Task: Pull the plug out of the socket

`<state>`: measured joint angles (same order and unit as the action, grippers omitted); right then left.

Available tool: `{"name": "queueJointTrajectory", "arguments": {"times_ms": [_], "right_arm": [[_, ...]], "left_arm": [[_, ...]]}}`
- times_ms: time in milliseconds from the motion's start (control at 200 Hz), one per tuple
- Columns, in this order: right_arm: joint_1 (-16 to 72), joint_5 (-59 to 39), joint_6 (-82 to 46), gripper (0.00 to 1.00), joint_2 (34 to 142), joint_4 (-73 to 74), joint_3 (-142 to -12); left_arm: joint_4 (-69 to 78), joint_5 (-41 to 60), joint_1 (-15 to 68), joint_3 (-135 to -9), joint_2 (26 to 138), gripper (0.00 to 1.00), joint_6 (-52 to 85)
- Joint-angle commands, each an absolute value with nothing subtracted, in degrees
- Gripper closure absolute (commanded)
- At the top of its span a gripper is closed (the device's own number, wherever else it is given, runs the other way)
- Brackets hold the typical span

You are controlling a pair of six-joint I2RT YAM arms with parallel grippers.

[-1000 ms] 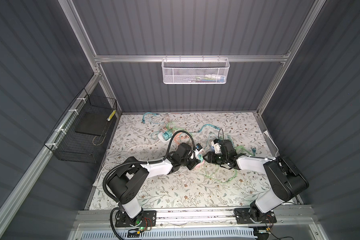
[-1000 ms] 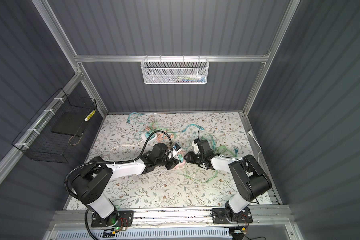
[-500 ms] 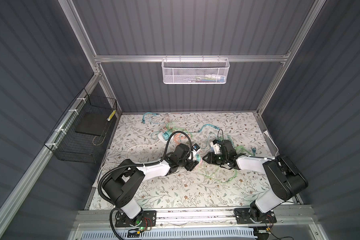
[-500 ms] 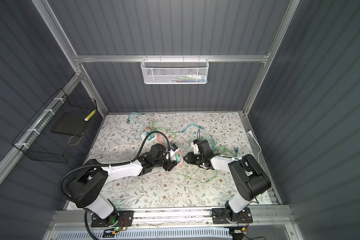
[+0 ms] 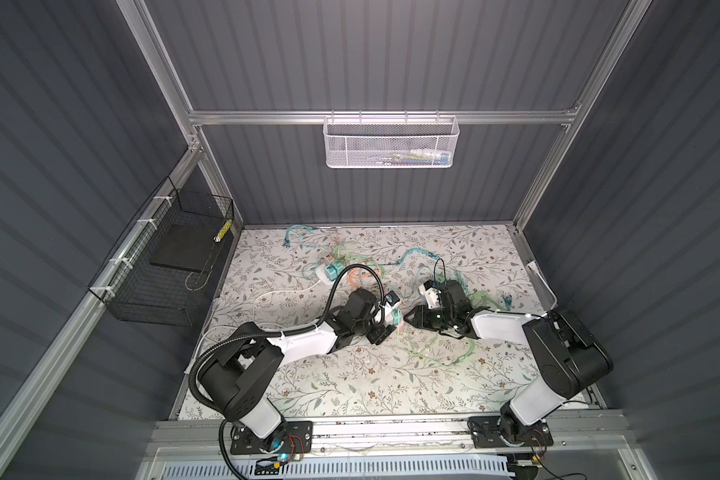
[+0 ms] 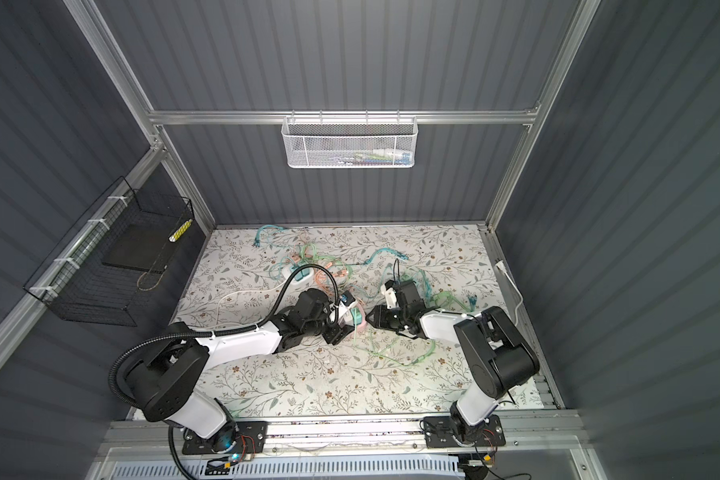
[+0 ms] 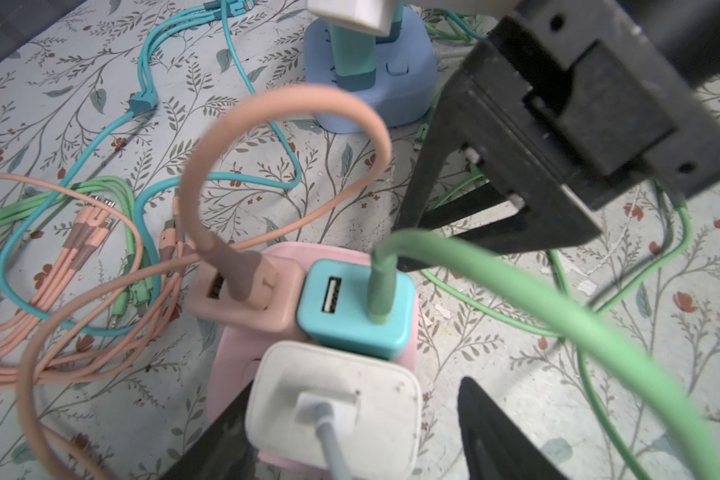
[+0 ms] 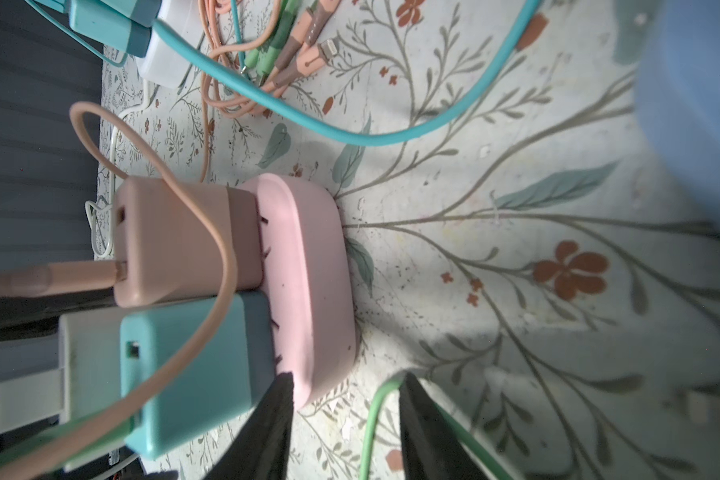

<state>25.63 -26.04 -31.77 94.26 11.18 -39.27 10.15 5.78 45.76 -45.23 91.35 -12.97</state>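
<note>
So the left tool [image 7: 354,384] is open around the white charger [image 7: 308,374] on the pink socket [image 7: 233,353], with the right tool [image 8: 346,376] open beside the socket. Probably next: clamp, then pull straight out.

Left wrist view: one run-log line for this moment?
left fingers: open, either side of white plug | right fingers: open, at end of pink socket | white plug: on socket, not gripped

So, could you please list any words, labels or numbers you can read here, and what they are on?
None can be read.
White mesh basket: prints on its contents are too small to read.
Pink socket and white charger: no print shows.
</note>
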Motion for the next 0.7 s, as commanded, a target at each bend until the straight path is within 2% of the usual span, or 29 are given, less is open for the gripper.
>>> {"name": "queueJointTrajectory", "arguments": {"times_ms": [0,695], "right_arm": [[26.0,-26.8,-32.1,0.56,95.1,12.0,-40.8],[26.0,-27.8,-31.9,0.59,98.0,7.9,-44.8]], "left_arm": [[8.8,7.0,45.5,-44.6,91.4,0.27,-16.5],[8.8,15.0,41.4,-47.1,94.9,0.34,-19.6]]}}
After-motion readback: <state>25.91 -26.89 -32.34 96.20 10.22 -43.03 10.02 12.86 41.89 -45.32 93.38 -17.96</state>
